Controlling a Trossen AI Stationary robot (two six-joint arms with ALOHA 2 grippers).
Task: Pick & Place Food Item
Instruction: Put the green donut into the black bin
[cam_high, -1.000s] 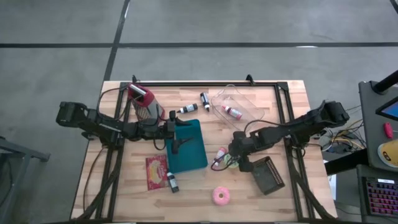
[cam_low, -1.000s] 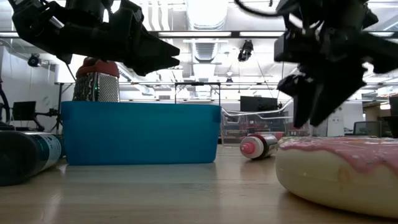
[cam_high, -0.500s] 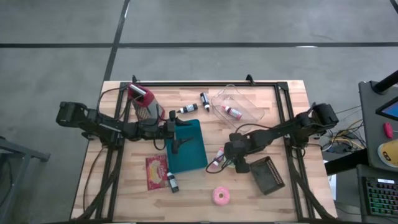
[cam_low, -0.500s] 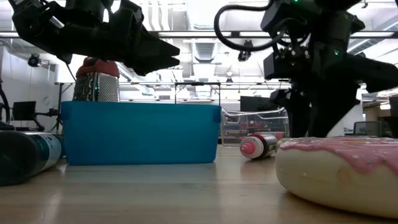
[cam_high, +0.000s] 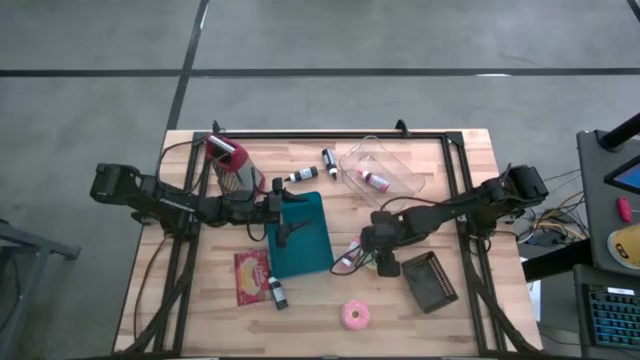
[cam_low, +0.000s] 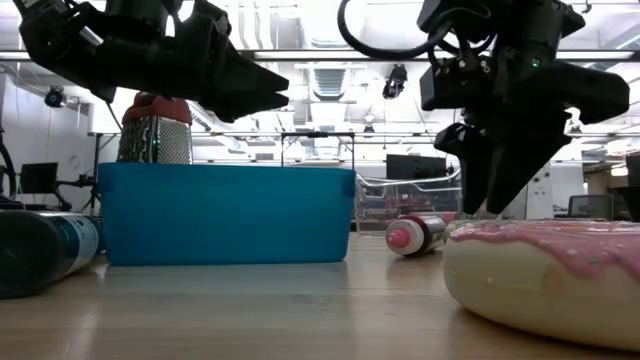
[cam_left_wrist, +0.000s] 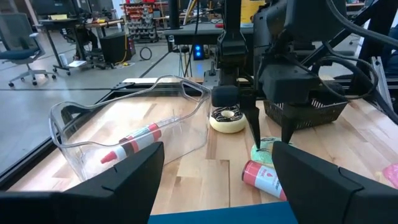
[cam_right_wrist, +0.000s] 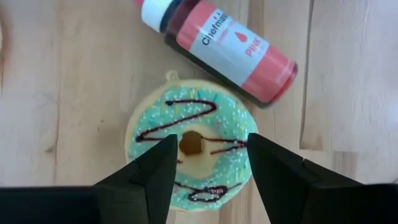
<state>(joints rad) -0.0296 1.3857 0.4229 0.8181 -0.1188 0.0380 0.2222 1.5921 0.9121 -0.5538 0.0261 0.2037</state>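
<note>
A teal-frosted donut with dark drizzle lies flat on the table right of the teal bin; it also shows in the left wrist view. A pink bottle lies beside it. My right gripper is open just above the donut, pointing down, one finger on either side of it. It also shows in the high view and the low view. My left gripper is open and empty, hovering over the teal bin.
A pink-frosted donut lies near the front edge. A dark basket sits right of my right gripper. At the back are a clear container holding a bottle, a red-topped grater and small bottles. A snack packet lies left of the bin.
My right gripper has moved a little toward the table's left and near edge and has come to stand over the teal donut. It has stayed open.
</note>
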